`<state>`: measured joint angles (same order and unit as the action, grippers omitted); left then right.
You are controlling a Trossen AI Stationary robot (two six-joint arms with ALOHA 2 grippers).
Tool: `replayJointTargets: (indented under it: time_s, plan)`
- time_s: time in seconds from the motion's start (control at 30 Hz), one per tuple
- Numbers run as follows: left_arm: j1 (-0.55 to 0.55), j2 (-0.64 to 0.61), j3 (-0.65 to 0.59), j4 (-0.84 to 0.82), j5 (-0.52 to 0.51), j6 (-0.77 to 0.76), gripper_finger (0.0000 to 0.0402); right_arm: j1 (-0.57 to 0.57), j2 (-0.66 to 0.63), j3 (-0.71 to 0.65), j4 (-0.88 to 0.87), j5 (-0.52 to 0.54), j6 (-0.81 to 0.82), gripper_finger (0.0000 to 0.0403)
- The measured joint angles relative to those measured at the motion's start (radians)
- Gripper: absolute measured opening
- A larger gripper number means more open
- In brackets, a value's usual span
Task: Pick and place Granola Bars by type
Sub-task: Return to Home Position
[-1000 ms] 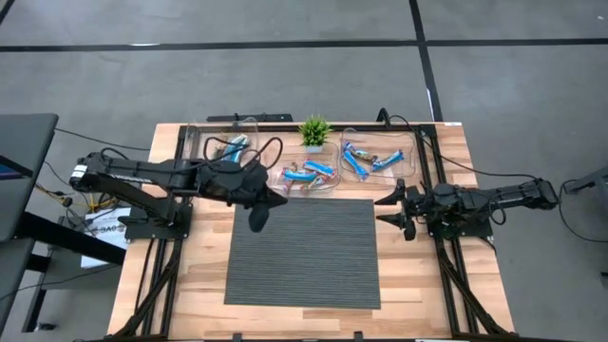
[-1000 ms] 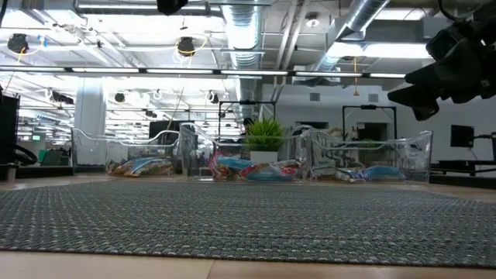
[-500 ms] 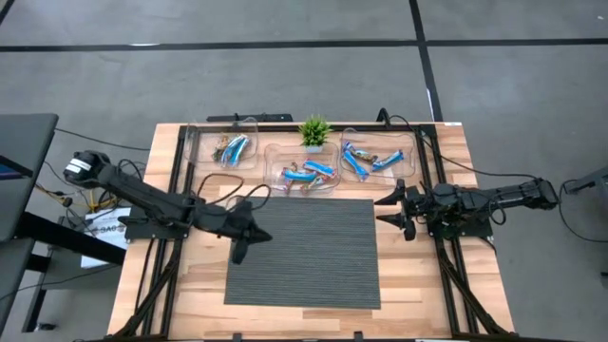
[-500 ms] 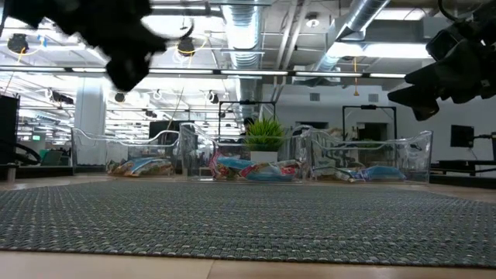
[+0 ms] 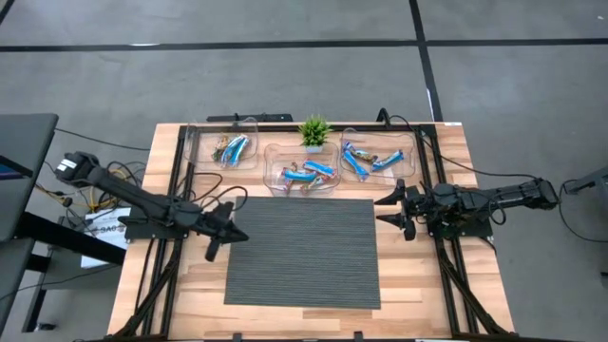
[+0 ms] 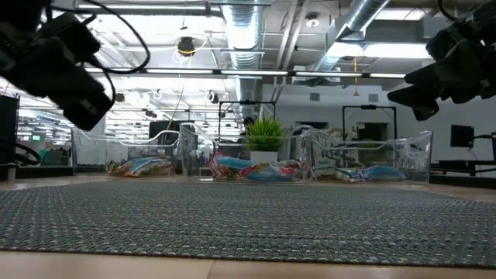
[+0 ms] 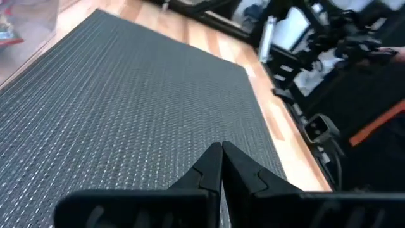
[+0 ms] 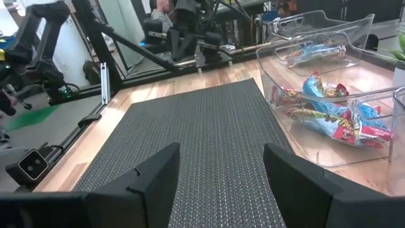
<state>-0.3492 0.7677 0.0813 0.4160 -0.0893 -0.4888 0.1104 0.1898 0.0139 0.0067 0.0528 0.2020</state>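
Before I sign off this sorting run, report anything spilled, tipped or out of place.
Nothing stands out. All the bars lie inside the three clear bins, none on the mat; the plant stands upright. Left claw, shut, and right claw, open, hang at the mat's sides.

1. The left arm [image 5: 133, 195] is showing slim black links, a pale patch at its 9 o'clock end.
2. The right arm [image 5: 494, 198] is looking black, chunkier.
3. Left end effector [image 7: 221, 148] and right end effector [image 8: 221, 155] are showing black wedge fingers.

wrapper print on Granola Bars [image 8: 329, 117] too small, nothing legible
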Motion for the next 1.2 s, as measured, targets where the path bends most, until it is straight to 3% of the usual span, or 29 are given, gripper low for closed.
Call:
replayJointTargets:
  time_s: [0.17,0.6,1.0,1.2]
  plan:
    - [0.0,-0.116,-0.07,0.003,0.034,0.055,0.0,0.0,0.0,0.0,0.0,0.0,0.0,0.0223]
    - [0.0,-0.347,-0.071,-0.162,0.015,0.274,0.0,0.0,0.0,0.0,0.0,0.0,0.0,0.0223]
    - [0.0,-0.69,-0.072,-0.381,0.085,0.405,0.0,0.0,0.0,0.0,0.0,0.0,0.0,0.0223]
    - [0.012,-0.731,-0.073,-0.383,0.077,0.455,0.0,0.0,0.0,0.0,0.001,0.0,0.0,0.0223]
